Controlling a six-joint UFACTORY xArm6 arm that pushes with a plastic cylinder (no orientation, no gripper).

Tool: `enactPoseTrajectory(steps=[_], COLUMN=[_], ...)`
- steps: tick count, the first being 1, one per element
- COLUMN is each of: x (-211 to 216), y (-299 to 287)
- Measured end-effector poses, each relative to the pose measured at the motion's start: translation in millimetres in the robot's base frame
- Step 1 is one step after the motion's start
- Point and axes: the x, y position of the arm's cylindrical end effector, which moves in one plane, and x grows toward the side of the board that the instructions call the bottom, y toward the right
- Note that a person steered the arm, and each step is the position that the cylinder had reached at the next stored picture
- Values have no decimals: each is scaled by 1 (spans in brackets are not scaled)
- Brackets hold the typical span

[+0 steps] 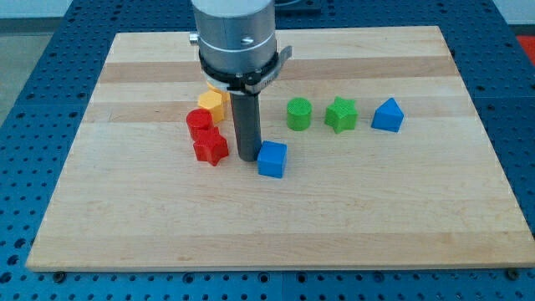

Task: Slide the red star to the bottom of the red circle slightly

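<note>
The red star [211, 148] lies left of the board's middle, touching the red circle [199, 123], which sits just above and slightly to its left. My tip [248, 157] rests on the board just to the right of the red star, with a small gap, and right next to the left side of the blue cube [272, 159]. The rod rises to the arm's grey head at the view's top.
A yellow block [212, 104] sits above the red circle, partly hidden by the arm's head. A green cylinder [298, 114], a green star [341, 114] and a blue triangle block [388, 115] line up to the right. The wooden board [125, 217] lies on a blue perforated table.
</note>
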Motion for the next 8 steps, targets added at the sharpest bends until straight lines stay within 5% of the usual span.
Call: enactPoseTrajectory(steps=[8], x=[13], y=[-55])
